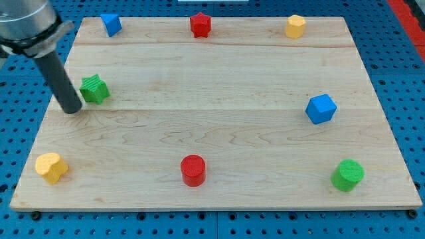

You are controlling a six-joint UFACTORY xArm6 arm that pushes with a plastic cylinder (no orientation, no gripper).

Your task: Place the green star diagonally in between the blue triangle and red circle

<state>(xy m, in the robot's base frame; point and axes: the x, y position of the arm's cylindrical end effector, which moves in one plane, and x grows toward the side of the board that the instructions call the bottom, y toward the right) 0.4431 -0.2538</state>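
The green star lies at the view's left on the wooden board. My tip rests on the board just left of and slightly below the star, close to it or touching it. The blue triangle sits at the top left corner of the board. The red circle stands near the bottom edge, at the middle. The rod rises from the tip toward the view's top left corner.
A red block sits at the top middle and a yellow block at the top right. A blue cube lies at the right, a green cylinder at the bottom right, a yellow heart at the bottom left.
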